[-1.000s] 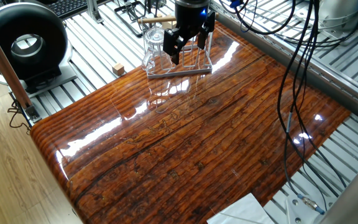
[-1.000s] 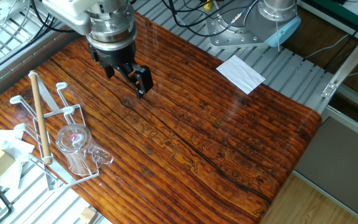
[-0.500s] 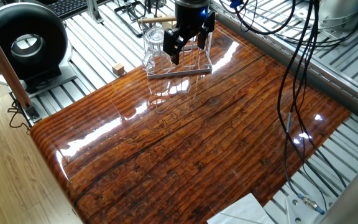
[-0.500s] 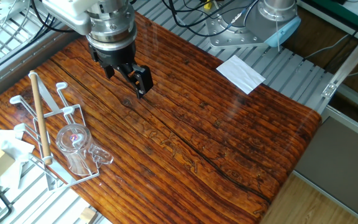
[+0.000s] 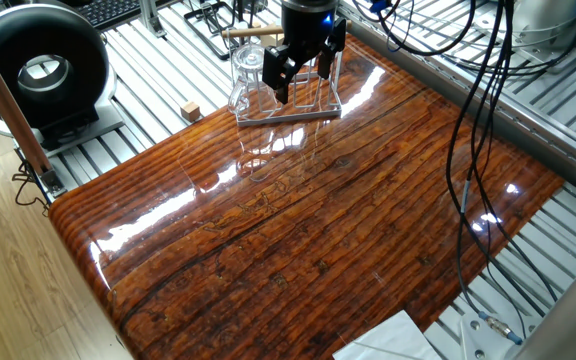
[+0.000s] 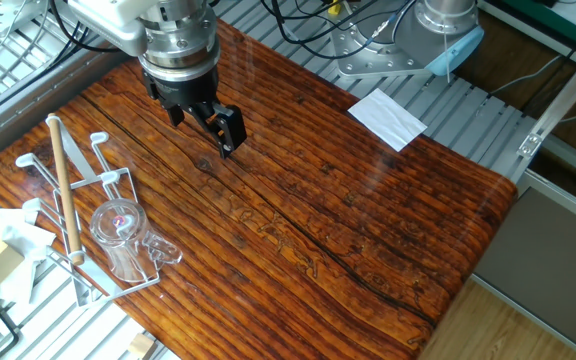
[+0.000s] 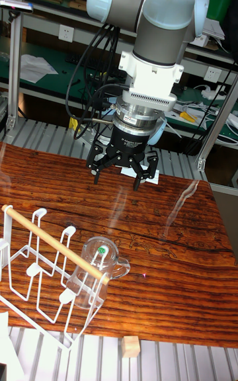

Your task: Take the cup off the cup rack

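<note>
The cup (image 7: 91, 276) is a clear mug resting tilted on a peg at one end of the cup rack (image 7: 32, 274), just under its pale wooden dowel (image 7: 53, 242). In the other fixed view, the cup (image 6: 118, 236) sits at the near end of the cup rack (image 6: 80, 180). My gripper (image 7: 123, 173) hangs open and empty above the wooden tabletop, a short way from the rack and touching nothing. It shows as the gripper (image 6: 204, 118) to the right of the rack. In one fixed view the gripper (image 5: 303, 72) partly covers the rack (image 5: 298, 108), with the cup (image 5: 246, 72) to its left.
A small wooden block (image 5: 190, 110) lies off the table's edge near the rack. A black round device (image 5: 38, 60) stands at the far left. Cables (image 5: 478, 120) hang over the table's right side. White paper (image 6: 388, 118) lies on the metal bench beyond the table.
</note>
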`<act>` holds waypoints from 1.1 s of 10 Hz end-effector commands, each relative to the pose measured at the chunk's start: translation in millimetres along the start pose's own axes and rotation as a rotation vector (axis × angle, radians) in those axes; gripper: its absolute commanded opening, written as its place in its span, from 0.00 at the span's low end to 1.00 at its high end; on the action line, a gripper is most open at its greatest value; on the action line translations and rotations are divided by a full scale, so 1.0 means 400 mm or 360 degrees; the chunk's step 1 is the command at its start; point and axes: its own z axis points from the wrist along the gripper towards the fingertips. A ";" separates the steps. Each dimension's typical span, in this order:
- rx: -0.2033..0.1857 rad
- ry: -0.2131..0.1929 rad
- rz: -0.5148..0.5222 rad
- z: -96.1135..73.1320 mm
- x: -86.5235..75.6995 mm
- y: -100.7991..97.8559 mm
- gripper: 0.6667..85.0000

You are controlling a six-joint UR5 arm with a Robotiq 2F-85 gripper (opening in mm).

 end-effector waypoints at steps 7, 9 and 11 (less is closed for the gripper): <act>-0.0229 -0.0327 0.0167 -0.016 -0.137 0.096 0.01; -0.0222 -0.0328 0.0162 -0.016 -0.137 0.093 0.01; -0.0217 -0.0329 0.0137 -0.016 -0.138 0.092 0.01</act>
